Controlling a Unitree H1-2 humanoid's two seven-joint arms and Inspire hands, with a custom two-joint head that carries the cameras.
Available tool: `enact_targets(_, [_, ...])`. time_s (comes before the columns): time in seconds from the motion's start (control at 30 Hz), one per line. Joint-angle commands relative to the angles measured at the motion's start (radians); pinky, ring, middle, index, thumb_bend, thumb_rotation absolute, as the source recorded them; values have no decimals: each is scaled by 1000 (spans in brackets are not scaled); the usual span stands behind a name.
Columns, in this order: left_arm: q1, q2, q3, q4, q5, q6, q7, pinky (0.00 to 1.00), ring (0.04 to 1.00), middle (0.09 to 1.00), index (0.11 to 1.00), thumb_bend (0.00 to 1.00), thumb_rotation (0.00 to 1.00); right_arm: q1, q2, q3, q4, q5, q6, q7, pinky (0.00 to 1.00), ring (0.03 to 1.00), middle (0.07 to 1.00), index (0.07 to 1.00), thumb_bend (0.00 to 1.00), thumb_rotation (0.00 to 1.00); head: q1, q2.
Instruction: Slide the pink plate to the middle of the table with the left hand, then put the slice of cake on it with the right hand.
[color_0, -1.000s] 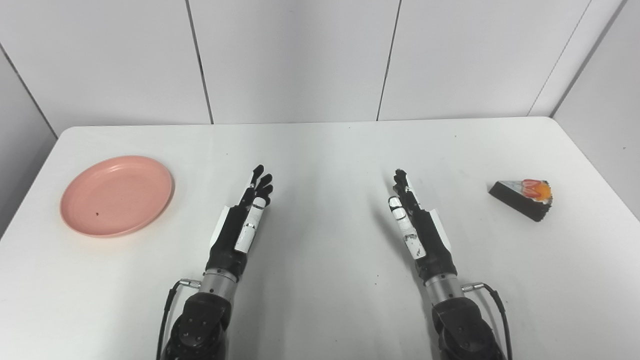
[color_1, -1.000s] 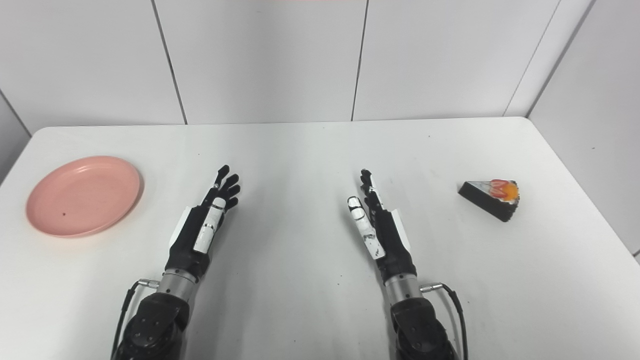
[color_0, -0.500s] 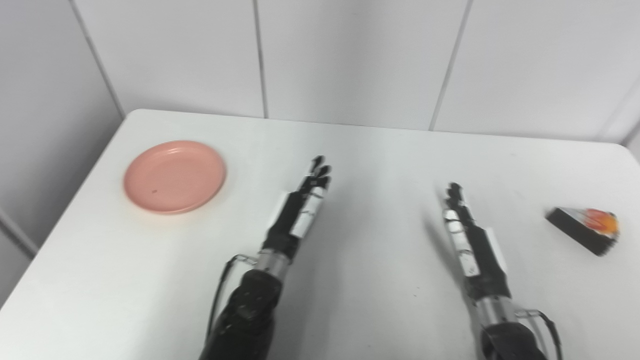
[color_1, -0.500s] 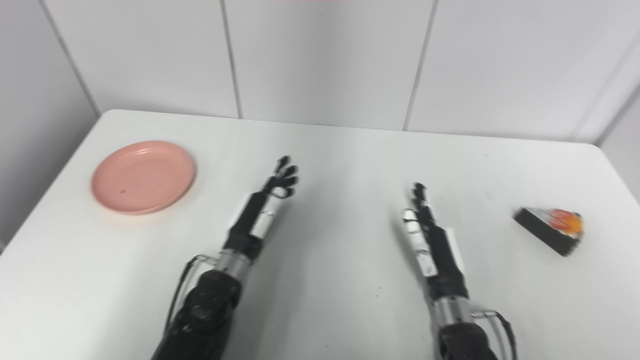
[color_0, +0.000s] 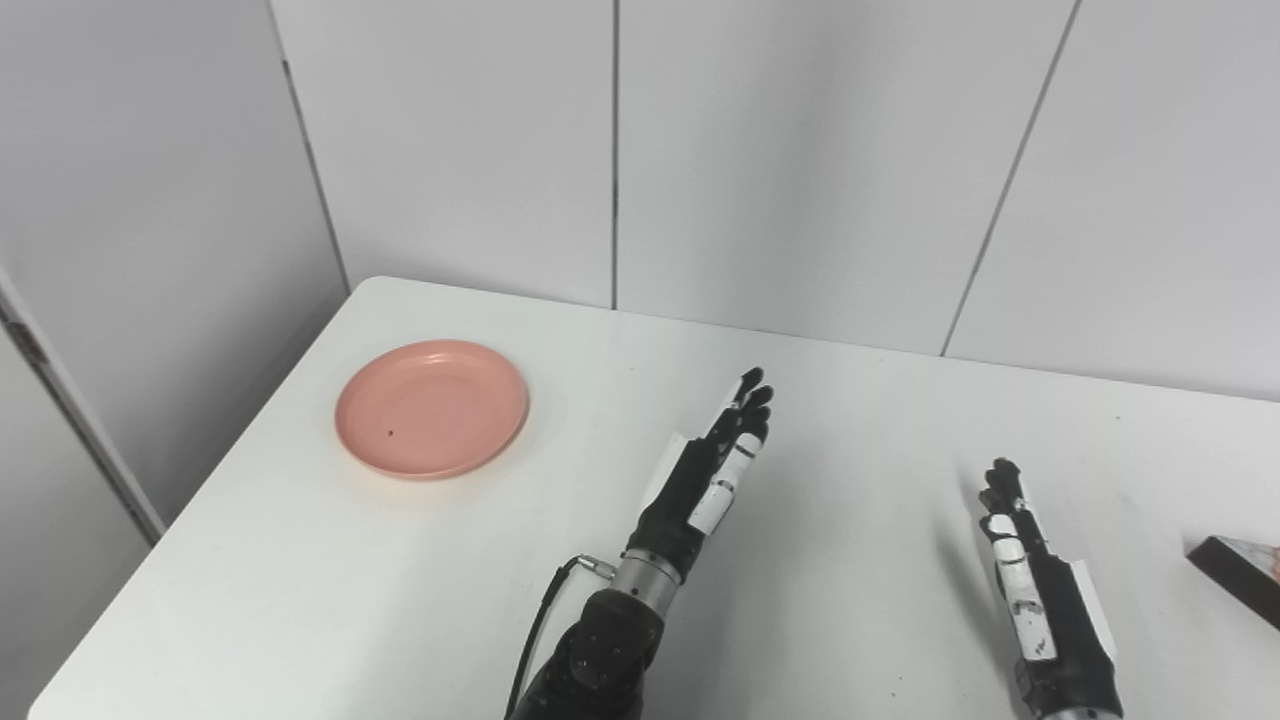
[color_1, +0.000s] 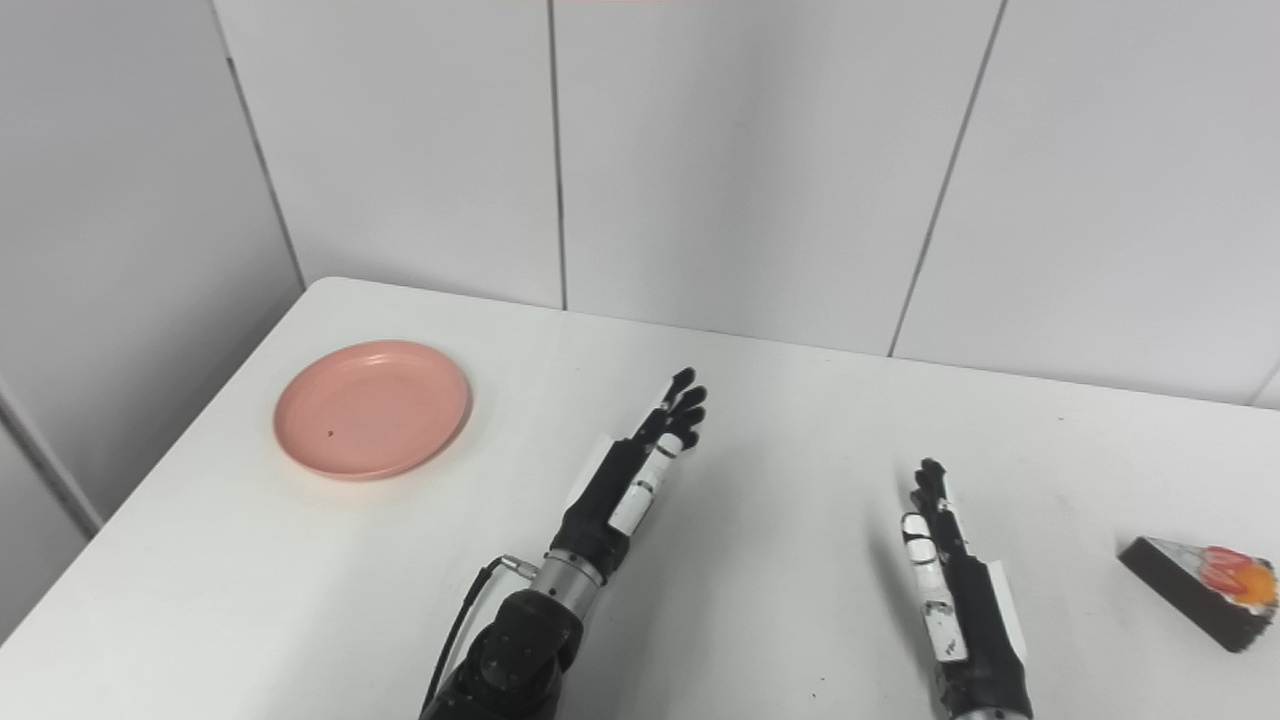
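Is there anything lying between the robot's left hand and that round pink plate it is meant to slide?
Nothing visible does. Only bare white table lies between the open left hand and the round pink plate, which sits off to the hand's left, untouched.

On the table (color_1: 300, 600) we find the plate (color_1: 372, 409) at far left, the cake slice (color_1: 1203, 589) at far right, and between them the left hand (color_1: 640, 470) and right hand (color_1: 955, 580), all well apart.
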Motion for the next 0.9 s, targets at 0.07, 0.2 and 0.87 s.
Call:
enact_targets(0.07, [68, -2, -9, 92, 15, -42, 18, 917, 954, 974, 974, 378, 1000, -3, -11, -15, 1, 18, -33, 5, 1000, 1000, 1000, 1000, 135, 1000, -4, 1])
enact_targets(0.2, [68, -3, -10, 93, 26, -48, 24, 910, 952, 973, 972, 386, 1000, -2, -13, -17, 6, 17, -40, 3, 1000, 1000, 1000, 1000, 156, 1000, -6, 5])
enact_targets(0.87, [98, -28, -9, -145, 33, 57, 23, 932, 957, 965, 965, 430, 1000, -1, -19, -16, 0, 23, -47, 13, 1000, 999, 1000, 1000, 220, 1000, 7, 14])
